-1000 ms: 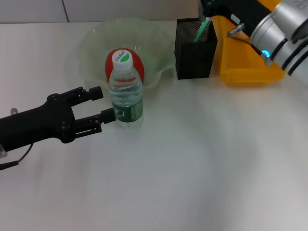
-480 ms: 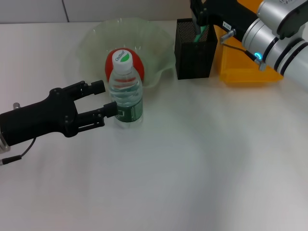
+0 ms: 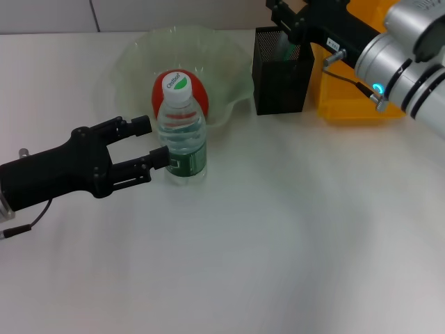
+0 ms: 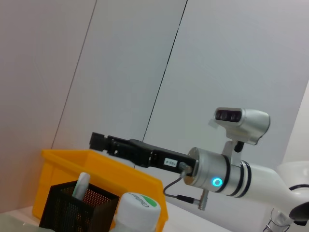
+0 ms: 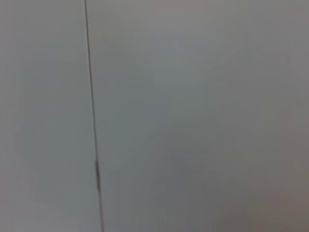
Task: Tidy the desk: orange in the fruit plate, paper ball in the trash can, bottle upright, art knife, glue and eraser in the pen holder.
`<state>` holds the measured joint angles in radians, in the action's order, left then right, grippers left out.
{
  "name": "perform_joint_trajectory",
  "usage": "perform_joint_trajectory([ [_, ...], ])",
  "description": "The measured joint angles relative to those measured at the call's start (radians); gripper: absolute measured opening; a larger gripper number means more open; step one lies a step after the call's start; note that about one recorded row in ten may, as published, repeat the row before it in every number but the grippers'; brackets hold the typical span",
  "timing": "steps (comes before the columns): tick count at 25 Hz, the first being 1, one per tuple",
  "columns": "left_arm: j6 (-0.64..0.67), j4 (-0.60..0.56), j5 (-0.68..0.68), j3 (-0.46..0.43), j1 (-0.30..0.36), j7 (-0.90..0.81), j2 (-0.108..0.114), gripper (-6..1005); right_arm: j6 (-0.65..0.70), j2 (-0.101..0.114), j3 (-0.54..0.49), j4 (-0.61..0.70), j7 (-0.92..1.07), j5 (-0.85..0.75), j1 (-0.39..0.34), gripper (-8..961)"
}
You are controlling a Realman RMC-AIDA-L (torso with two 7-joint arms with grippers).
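One green pen (image 3: 286, 50) lower than before

Upright bottle (image 3: 181, 132) before fruit plate (image 3: 229, 66), left gripper (image 3: 154, 145) spread beside it; right gripper (image 3: 284, 17) over pen holder (image 3: 280, 73)

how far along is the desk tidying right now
Done by the look of it: the orange sits in the fruit plate, and the bottle stands upright. In hand: the left gripper is open beside the bottle, touching nothing, while the right gripper is above the pen holder, which holds one pale stick-like item. Left: no paper ball, eraser or other loose stationery is visible, so I can't confirm those.
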<state>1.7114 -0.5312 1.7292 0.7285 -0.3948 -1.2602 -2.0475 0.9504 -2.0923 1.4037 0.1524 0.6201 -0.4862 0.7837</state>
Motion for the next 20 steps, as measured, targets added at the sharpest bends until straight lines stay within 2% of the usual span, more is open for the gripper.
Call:
perform_joint_trajectory([
  [3,0.024,-0.001,0.000,-0.005,0.011,0.002,0.009,784,0.076,0.005,0.000,0.019,0.061,-0.016,-0.037,454],
  [5,0.040,-0.003,0.001,-0.006,0.016,0.002,0.014,784,0.144,0.012,0.000,0.069,0.125,-0.061,-0.091,470],
  [8,0.088,-0.006,0.006,-0.006,0.036,0.002,0.037,784,0.242,0.031,-0.006,0.226,0.254,-0.194,-0.232,494],
  [10,0.122,-0.007,0.006,-0.006,0.056,0.002,0.057,784,0.330,0.051,-0.024,0.354,0.348,-0.309,-0.333,509],
  [12,0.154,-0.010,0.007,-0.003,0.077,0.002,0.077,784,0.453,0.073,-0.059,0.442,0.424,-0.434,-0.404,525],
  [13,0.187,-0.012,0.015,0.001,0.096,0.003,0.096,784,0.617,0.094,-0.122,0.483,0.494,-0.583,-0.441,533],
  [14,0.187,-0.012,0.015,0.001,0.096,0.003,0.096,784,0.617,0.094,-0.122,0.483,0.494,-0.583,-0.441,563],
  [16,0.213,-0.013,0.034,0.003,0.114,0.017,0.110,784,0.801,0.114,-0.208,0.480,0.545,-0.773,-0.441,622],
  [18,0.226,-0.014,0.047,0.002,0.124,0.034,0.115,784,0.948,0.116,-0.291,0.428,0.555,-0.971,-0.419,682],
  [20,0.236,-0.015,0.065,0.002,0.131,0.055,0.115,784,0.956,0.110,-0.301,0.412,0.553,-1.006,-0.415,741],
])
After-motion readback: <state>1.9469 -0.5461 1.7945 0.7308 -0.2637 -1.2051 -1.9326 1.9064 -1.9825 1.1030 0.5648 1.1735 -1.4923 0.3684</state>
